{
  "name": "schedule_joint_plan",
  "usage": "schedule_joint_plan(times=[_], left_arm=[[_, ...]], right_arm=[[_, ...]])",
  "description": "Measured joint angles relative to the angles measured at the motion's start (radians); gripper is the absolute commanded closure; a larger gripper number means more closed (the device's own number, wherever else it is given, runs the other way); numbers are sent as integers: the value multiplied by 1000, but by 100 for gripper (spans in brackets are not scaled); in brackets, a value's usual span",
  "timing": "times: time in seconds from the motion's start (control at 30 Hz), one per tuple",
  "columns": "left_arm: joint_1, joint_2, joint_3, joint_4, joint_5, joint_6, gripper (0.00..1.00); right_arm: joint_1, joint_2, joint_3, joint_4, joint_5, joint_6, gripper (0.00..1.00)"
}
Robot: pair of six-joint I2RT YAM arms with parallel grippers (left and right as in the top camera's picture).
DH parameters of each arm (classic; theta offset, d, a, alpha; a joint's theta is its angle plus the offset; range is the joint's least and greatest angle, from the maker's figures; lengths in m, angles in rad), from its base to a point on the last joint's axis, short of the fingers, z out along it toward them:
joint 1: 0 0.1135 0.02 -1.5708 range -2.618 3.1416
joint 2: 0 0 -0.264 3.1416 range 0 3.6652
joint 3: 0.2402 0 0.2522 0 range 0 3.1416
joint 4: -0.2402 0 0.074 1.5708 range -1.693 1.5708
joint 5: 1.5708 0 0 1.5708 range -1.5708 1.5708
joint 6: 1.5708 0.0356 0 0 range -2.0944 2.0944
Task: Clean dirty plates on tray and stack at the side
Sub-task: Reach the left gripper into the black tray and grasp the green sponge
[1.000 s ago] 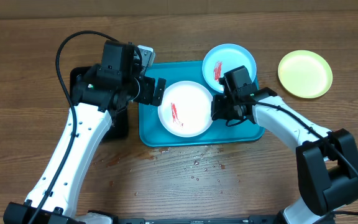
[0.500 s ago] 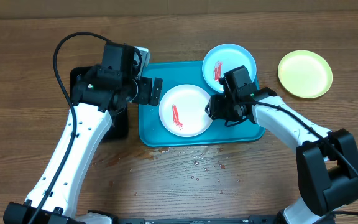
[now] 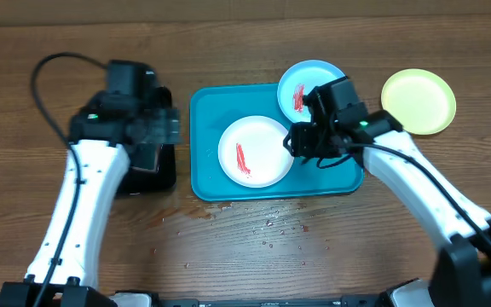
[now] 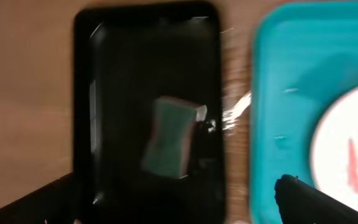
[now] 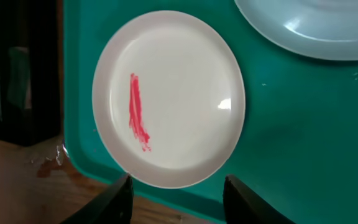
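overhead: yellow-green plate (image 3: 418, 101) sits clean on the table (image 3: 228, 256); white plate (image 3: 254, 152) and blue plate (image 3: 322, 77) lie red-smeared on the turquoise tray (image 3: 207, 111), so wiping the white one looks like the step in hand. left gripper (image 4: 173, 208) hangs wide apart and empty above the sponge (image 4: 169, 138) in the black tray (image 4: 123, 68); next it must drop and pinch it. right gripper (image 5: 176, 196), parted and empty, hovers at the white plate's rim.
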Motion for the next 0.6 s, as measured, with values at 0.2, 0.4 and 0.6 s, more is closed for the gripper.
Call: schedule_joint_plan(times=[0.2, 0.4, 0.6], left_arm=[[106, -3, -206, 97, 20, -28, 3], [102, -3, -373, 259, 38, -72, 9], [102, -3, -420, 409, 41, -84, 19]], right_arm=[[0, -49, 3, -44, 26, -35, 52], [0, -49, 3, -50, 34, -47, 52], [0, -49, 3, -63, 37, -51, 52]])
